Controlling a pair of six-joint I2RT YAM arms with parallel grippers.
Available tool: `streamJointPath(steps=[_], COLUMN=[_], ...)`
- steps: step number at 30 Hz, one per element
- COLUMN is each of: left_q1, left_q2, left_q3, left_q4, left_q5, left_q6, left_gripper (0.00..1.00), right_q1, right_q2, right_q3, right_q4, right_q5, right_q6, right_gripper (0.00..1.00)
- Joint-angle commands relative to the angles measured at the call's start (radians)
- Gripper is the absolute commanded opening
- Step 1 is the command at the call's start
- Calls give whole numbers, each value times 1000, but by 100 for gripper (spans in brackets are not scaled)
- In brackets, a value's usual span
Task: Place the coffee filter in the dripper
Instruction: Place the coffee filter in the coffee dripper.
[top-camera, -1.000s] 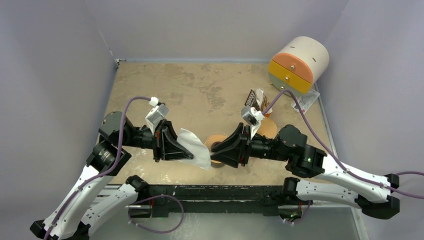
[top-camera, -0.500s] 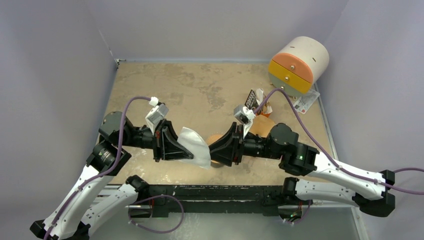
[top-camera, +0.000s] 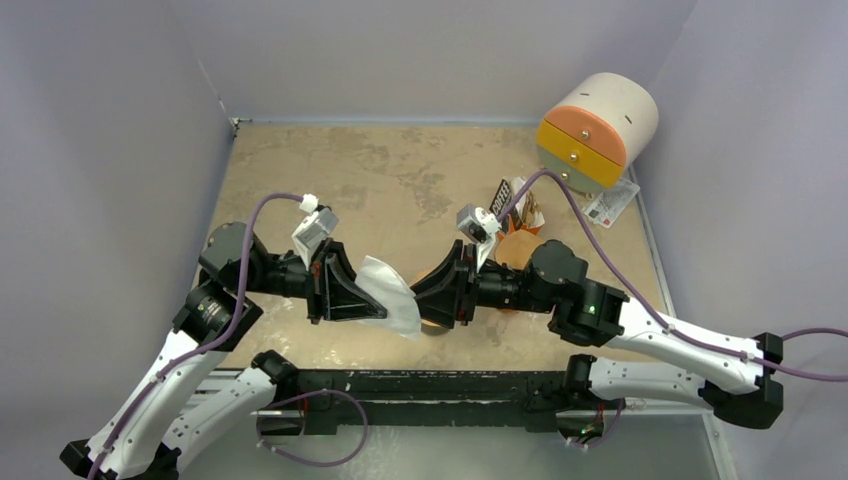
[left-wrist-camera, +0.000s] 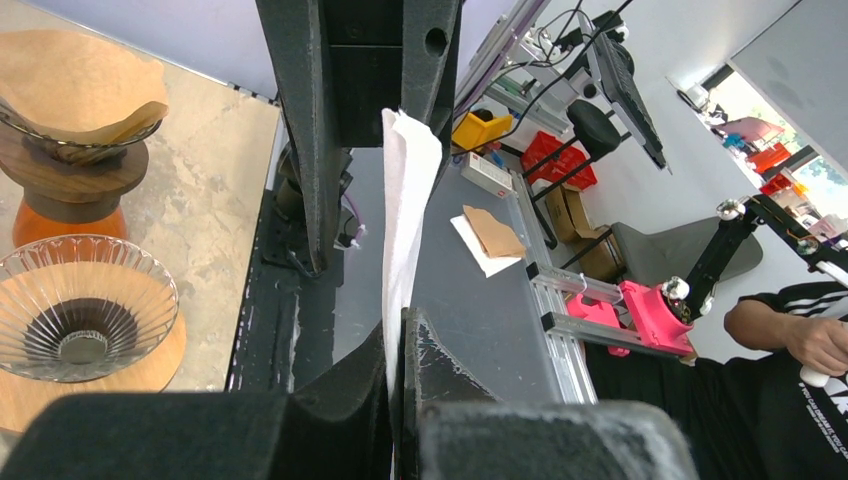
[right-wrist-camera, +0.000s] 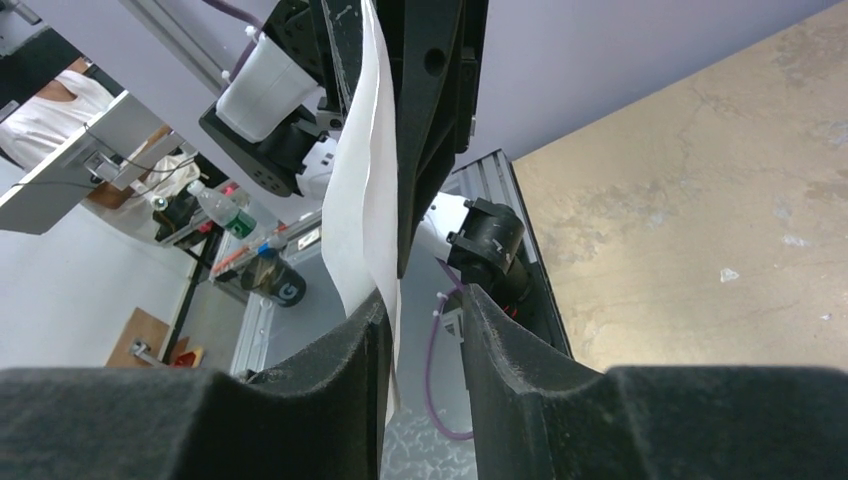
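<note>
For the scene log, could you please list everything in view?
coffee filter: 1, white, in the left tool
glass dripper: 1, clear, empty, near centre
second dripper: 1, wooden collar, beside the glass one
brown filter: 1, tan, inside it
coffee bag: 1, dark label, right of centre
drawer unit: 1, cream, orange, yellow, far right corner
card: 1, white, by the drawer unit
table: 1, mottled tan
left tool: 1, black, shut on the coffee filter
right tool: 1, black, open around the filter's edge

We note soft, even light over the table (top-camera: 400, 170), faint shadows. Near fingertips (right-wrist-camera: 300, 400) in wrist views blur.
</note>
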Motion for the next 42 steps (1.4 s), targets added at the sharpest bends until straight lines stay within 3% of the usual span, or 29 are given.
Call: streamJointPath(steps=[1,7,10,11,16,19,23,32,42], left_q1=[-3,-3,-4,-3,-3,-2,-3,-2,-2], left_q2=[1,6,7,8,21,32,56,78,112], left_q3=[13,13,17,19,34,58,98,212,360], left_q4=[6,-6,-22,-30,-85,-158,-250,-501,-587], left_q5=[13,14,3,-4,-44,-97,-166,-331,-380], left_q6=[24,32,41,46,73,109,155,285,228], left_gripper=[0,0,0,0,0,23,33,40,40], right_q1=[1,0,1,1,1,1,2,3,3], right_q2=[12,37,45,47,47,46,46,86,197], right_q3=[59,81,86,87,94,114,155,303,535], right_q4=[57,57,56,55,15,-59,-197,-599,-938], right_q5=[-18,-43,-66,-76,-75,-30,41,367,569], right_q6=[-19,-28,-34,-35,-46,-67,-107,-187,-240], right_gripper=[33,25,2,0,0,0,0,0,0])
